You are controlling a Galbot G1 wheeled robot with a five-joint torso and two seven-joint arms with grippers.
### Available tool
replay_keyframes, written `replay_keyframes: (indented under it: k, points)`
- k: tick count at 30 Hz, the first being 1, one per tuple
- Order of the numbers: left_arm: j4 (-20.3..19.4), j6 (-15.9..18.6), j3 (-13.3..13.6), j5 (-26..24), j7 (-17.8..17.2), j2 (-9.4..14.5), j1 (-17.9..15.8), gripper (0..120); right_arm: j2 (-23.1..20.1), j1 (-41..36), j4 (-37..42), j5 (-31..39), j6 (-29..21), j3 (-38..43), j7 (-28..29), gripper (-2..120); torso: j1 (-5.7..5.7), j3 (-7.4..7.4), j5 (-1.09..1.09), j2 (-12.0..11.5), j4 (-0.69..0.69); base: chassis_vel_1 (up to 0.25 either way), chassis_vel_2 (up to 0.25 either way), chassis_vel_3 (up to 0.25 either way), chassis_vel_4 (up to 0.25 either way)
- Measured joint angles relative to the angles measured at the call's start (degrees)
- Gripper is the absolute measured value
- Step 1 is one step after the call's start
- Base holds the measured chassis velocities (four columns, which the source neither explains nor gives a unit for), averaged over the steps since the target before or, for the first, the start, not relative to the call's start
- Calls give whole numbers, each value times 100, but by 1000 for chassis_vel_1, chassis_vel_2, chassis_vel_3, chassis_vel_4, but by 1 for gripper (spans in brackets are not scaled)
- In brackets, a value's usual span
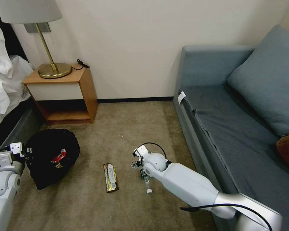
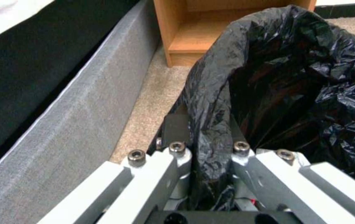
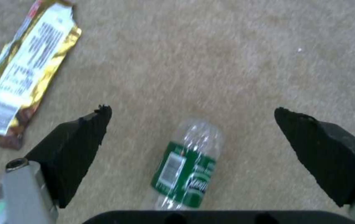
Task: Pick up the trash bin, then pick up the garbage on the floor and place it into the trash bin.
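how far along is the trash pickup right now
Done: the left hand is clamped on the trash bin, with a red wrapper inside. In hand: the right hand is open over the bottle. Left: the bottle and gold bar wrapper lie on the carpet.

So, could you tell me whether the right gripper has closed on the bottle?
No, the right gripper is open, its fingers wide apart either side of the bottle.

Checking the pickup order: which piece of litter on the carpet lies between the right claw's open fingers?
The clear bottle with the green label. It lies on its side between the right claw's spread fingers; the gold bar wrapper lies flat outside them.
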Motion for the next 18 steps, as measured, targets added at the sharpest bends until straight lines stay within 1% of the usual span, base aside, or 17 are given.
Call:
replay_keyframes:
  k: [4, 10, 12, 18]
  points:
    - [4, 0, 9, 10, 0, -5, -12, 4, 0, -94, -22, -52, 8, -17, 0, 100, 0, 0, 1, 0, 0, 0, 0, 0, 0]
    - [27, 0, 21, 21, 2, -10, -23, 4, 122, -173, -332, -251, 21, -49, -88, 100, 0, 0, 1, 0, 0, 0, 0, 0, 0]
    - [31, 0, 21, 21, 2, -14, -25, 4, 217, -176, -609, -375, 26, -23, -181, 100, 0, 0, 0, 0, 1, 0, 0, 0, 0]
    - [85, -4, 20, 33, 3, -40, -39, 4, 353, -183, -1054, -637, 32, 2, -399, 100, 0, 0, 2, 0, 1, 0, 0, 0, 0]
